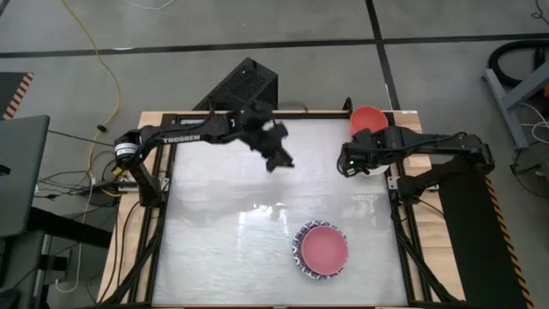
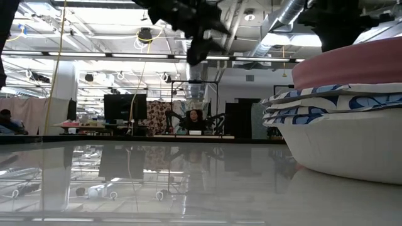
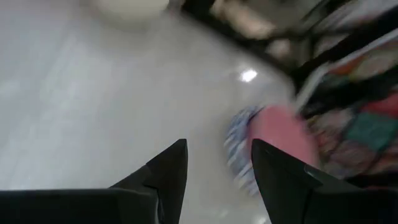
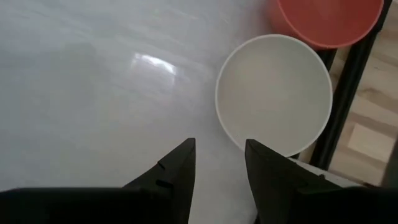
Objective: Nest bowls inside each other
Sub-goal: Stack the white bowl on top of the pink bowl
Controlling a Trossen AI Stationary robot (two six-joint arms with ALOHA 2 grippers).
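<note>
A stack of bowls (image 1: 322, 250) stands near the table's front right. A pink bowl (image 3: 281, 138) lies on top, inside white bowls with blue patterned rims (image 2: 326, 100). The lowest bowl (image 2: 345, 147) rests on the table. A plain cream-white bowl (image 4: 273, 93) and a red bowl (image 4: 328, 20) sit side by side on the table at the far right edge. My left gripper (image 3: 219, 144) hangs open above the table's middle, far of the stack. My right gripper (image 4: 219, 142) is open, high above the table beside the cream-white bowl.
A black box (image 1: 249, 84) stands behind the table's far edge. Dark frame rails (image 4: 348, 81) run along the right edge close to the two bowls. The white tabletop (image 1: 223, 223) lies bare on the left and middle. A person (image 2: 195, 118) sits far off in the room.
</note>
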